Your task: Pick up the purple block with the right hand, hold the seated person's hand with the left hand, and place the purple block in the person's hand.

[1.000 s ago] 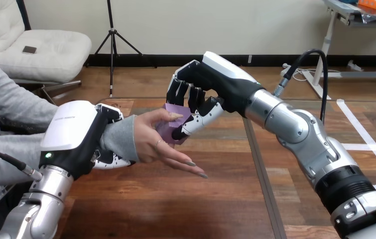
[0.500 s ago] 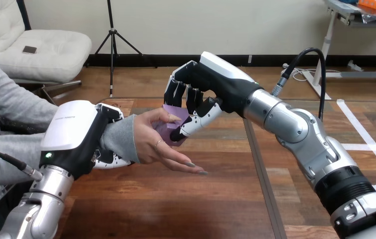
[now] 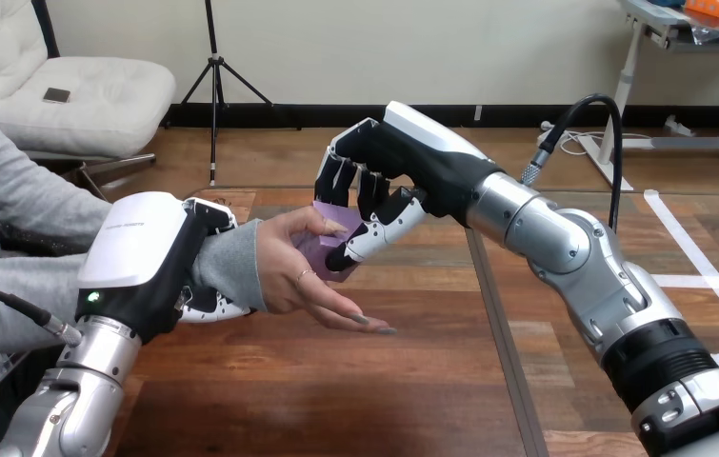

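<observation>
Gripping the person's wrist point(image 3: 231, 262) w/ fingers curled round the grey sleeve – left hand point(image 3: 141, 262), above the worktop point(image 3: 336, 400), person's hand point(image 3: 303, 276) open just beyond, purple block point(image 3: 315, 252) against its palm, right hand point(image 3: 403, 152) clamped on it from above.

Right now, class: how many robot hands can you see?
2. The left hand wraps the person's wrist at the left; the right hand pinches the purple block at the person's hand.

Left hand point(image 3: 136, 259) curled, back upward; right hand point(image 3: 405, 157) raised, curled in a pinch.
</observation>
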